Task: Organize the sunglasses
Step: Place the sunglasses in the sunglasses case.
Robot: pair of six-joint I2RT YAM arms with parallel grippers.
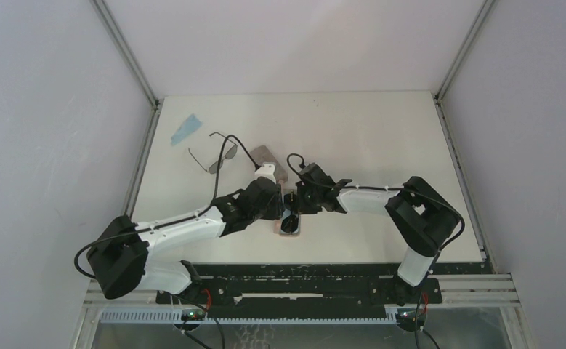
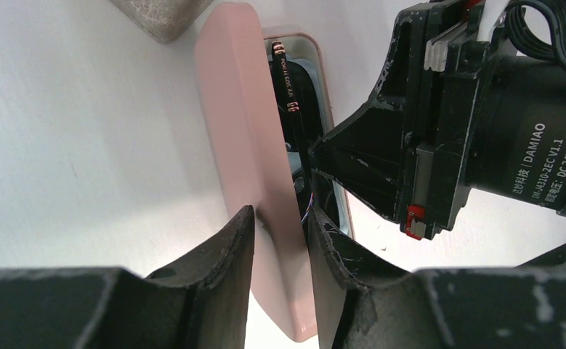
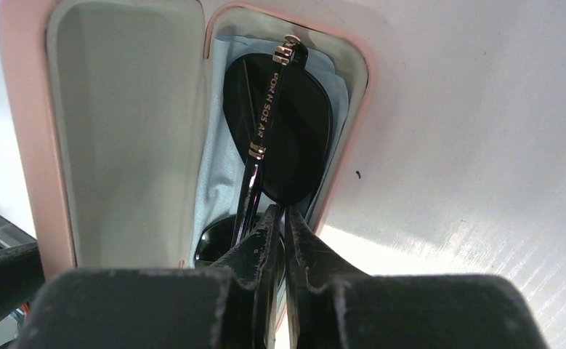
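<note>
Top external view: shows both arms meeting over the pink case [image 1: 291,225], near the front middle of the table [image 1: 381,138].

Step in hand, by judgement: packing the round sunglasses [image 3: 301,131] into that case. Seen folded inside the lower half, on a light blue cloth [image 3: 213,145], with one lens hidden partly under the fingers.

With the left gripper [image 2: 280,218]: clamps the raised lid [image 2: 243,131] by its edge and holds it upright, so the case stands open.

With the right gripper [image 3: 282,218]: reaches into the case, fingers pressed almost together, right at the folded temple. Cannot tell whether pinching it or only pushing it down.

The squarish sunglasses [image 1: 216,155]: unfolded on the table farther back and to the left, just beside the grey-brown case [image 1: 267,155], not yet packed. Another cloth [image 1: 185,131] beyond them.

Next, probably: draw the right fingers out without dragging the frame along, then lower the lid with the left. Calls for care that no temple stands above the rim.
</note>
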